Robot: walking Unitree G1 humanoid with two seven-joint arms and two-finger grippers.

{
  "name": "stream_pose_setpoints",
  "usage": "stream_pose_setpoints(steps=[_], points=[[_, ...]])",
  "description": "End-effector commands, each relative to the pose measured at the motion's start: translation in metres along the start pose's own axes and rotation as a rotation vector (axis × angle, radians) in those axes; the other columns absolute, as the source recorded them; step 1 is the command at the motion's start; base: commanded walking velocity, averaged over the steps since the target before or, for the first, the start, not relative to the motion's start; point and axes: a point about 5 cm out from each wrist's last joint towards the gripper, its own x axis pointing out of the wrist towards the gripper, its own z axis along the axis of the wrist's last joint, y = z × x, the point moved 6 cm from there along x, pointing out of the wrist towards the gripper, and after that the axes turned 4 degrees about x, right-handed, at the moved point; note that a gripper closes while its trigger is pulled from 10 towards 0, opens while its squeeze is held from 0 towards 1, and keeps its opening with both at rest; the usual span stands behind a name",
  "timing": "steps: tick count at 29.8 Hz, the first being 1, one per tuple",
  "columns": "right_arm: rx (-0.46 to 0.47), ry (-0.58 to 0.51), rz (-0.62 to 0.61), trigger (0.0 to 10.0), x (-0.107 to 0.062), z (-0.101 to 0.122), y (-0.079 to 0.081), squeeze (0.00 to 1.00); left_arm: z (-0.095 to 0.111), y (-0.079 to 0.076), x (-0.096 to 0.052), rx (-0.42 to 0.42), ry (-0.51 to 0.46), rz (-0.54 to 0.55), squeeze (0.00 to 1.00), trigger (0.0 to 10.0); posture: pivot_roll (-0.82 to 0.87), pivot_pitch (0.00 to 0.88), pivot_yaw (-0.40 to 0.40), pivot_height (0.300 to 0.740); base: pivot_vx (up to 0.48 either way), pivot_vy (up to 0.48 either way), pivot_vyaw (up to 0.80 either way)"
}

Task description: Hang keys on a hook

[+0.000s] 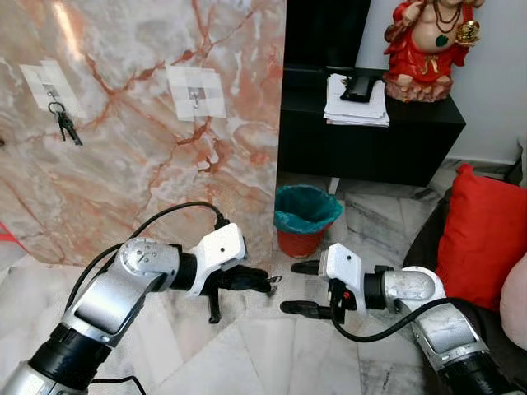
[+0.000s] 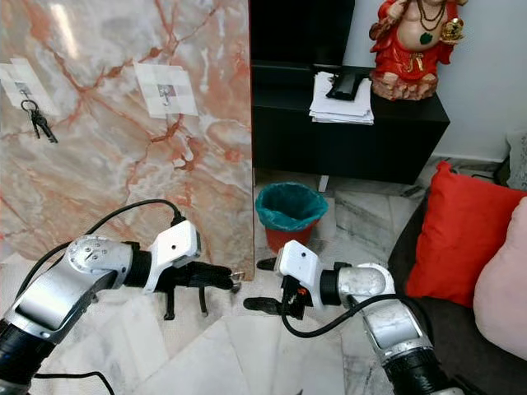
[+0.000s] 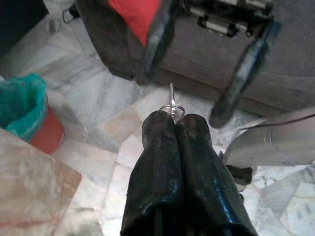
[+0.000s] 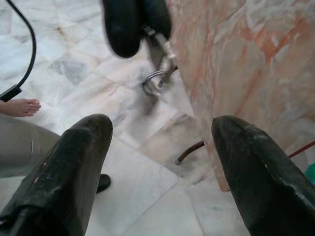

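My left gripper (image 1: 268,280) is shut on a small silver key ring with a key (image 3: 173,104), held low beside the edge of the marble wall panel (image 1: 148,164). My right gripper (image 1: 298,288) stands open just to its right, facing it, with nothing between its fingers (image 4: 78,147). In the right wrist view the key ring (image 4: 158,78) dangles from the left fingertips (image 4: 133,22), a short gap ahead of my open fingers. High on the panel, a hook on a white pad (image 1: 195,97) is bare. A second hook further left holds a dark bunch of keys (image 1: 64,123).
An orange bin with a teal liner (image 1: 305,216) stands on the marble floor behind the grippers. A black cabinet (image 1: 370,140) holds papers (image 1: 356,103) and a red statue (image 1: 428,45). A red cushion (image 1: 482,230) lies on the right. A person's bare foot (image 4: 19,105) is nearby.
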Motion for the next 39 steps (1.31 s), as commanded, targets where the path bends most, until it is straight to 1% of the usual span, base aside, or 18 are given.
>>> stream_pose_setpoints(steps=[1,3,6,16,29,33,39], points=[[-0.006,0.016,0.004,10.0,-0.002,-0.002,0.002,0.00,0.001,0.004,0.000,0.018,0.008,0.018,0.00,10.0,0.07,0.048,-0.021,0.740,0.000,0.000,0.00],[0.001,0.019,0.003,10.0,-0.002,-0.004,0.002,0.00,0.002,0.005,0.001,0.019,0.005,0.018,0.00,10.0,0.07,0.044,-0.022,0.740,0.000,0.000,0.00],[0.024,0.025,-0.034,10.0,-0.001,-0.008,-0.004,0.00,0.004,0.004,0.001,0.020,-0.004,0.013,0.00,10.0,0.07,0.039,-0.023,0.740,0.000,0.000,0.00],[0.046,0.044,-0.071,10.0,-0.001,-0.015,-0.010,0.00,0.005,0.003,0.003,0.021,-0.013,0.004,0.00,10.0,0.07,0.032,-0.024,0.740,0.000,0.000,0.00],[0.080,0.004,-0.107,10.0,0.002,-0.012,-0.016,0.00,0.012,0.001,0.005,0.014,-0.042,-0.011,0.00,10.0,0.07,0.029,-0.026,0.740,0.000,0.000,0.00],[0.089,-0.016,-0.097,10.0,0.002,-0.009,-0.015,0.00,0.013,0.001,0.006,0.016,-0.046,-0.014,0.00,10.0,0.07,0.032,-0.027,0.740,0.000,0.000,0.00],[0.090,-0.010,-0.087,10.0,0.001,-0.010,-0.014,0.00,0.015,0.002,0.007,0.019,-0.054,-0.010,0.00,10.0,0.07,0.034,-0.028,0.740,0.000,0.000,0.00]])
